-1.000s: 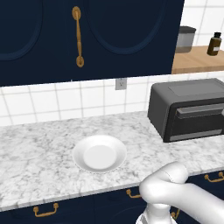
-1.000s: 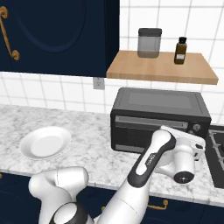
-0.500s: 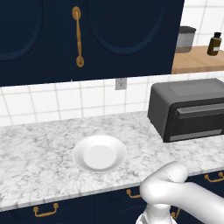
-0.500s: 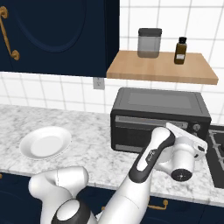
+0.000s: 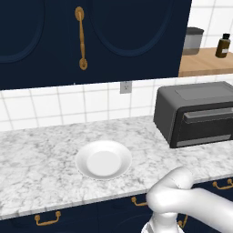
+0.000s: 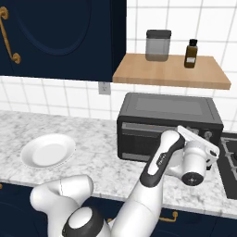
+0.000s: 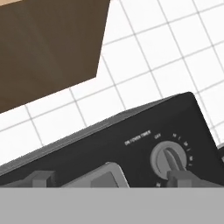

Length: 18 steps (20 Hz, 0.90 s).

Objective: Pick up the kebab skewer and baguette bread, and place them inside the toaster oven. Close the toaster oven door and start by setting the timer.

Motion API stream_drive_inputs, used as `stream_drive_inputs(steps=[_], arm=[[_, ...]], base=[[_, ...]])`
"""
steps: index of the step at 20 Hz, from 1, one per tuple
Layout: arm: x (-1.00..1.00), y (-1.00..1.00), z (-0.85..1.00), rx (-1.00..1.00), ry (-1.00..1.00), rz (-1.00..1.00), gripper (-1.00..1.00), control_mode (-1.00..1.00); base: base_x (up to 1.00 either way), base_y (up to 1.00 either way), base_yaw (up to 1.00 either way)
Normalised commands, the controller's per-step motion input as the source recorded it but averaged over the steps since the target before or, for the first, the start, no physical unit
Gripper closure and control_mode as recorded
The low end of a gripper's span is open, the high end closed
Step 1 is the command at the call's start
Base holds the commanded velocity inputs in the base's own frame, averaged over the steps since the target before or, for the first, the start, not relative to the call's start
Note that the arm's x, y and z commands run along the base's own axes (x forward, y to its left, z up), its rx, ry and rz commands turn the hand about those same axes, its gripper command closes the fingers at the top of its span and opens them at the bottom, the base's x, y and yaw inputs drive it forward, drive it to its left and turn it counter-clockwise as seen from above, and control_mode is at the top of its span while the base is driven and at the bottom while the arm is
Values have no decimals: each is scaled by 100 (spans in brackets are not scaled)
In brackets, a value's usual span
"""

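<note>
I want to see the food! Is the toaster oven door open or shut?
Shut. The toaster oven door sits flat against the toaster oven front, nothing hanging down.

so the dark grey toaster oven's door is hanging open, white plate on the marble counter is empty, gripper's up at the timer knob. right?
Not quite: the dark grey toaster oven has its door shut, flush with the front in both base views. The rest holds: the round white plate on the marble counter is empty, and the hand view puts the open gripper by the timer knob.
</note>
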Motion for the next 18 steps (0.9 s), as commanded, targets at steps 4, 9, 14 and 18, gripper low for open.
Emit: stream_drive_inputs(steps=[4, 9, 14, 18], arm=[[7, -7, 0, 3, 0, 0, -100, -100], [0, -14, 0, 5, 0, 0, -100, -100], [0, -21, 0, 4, 0, 0, -100, -100], [0, -31, 0, 4, -2, 0, -100, -100]], base=[[0, 0, 0], [0, 0, 0], [0, 0, 0], [0, 0, 0]])
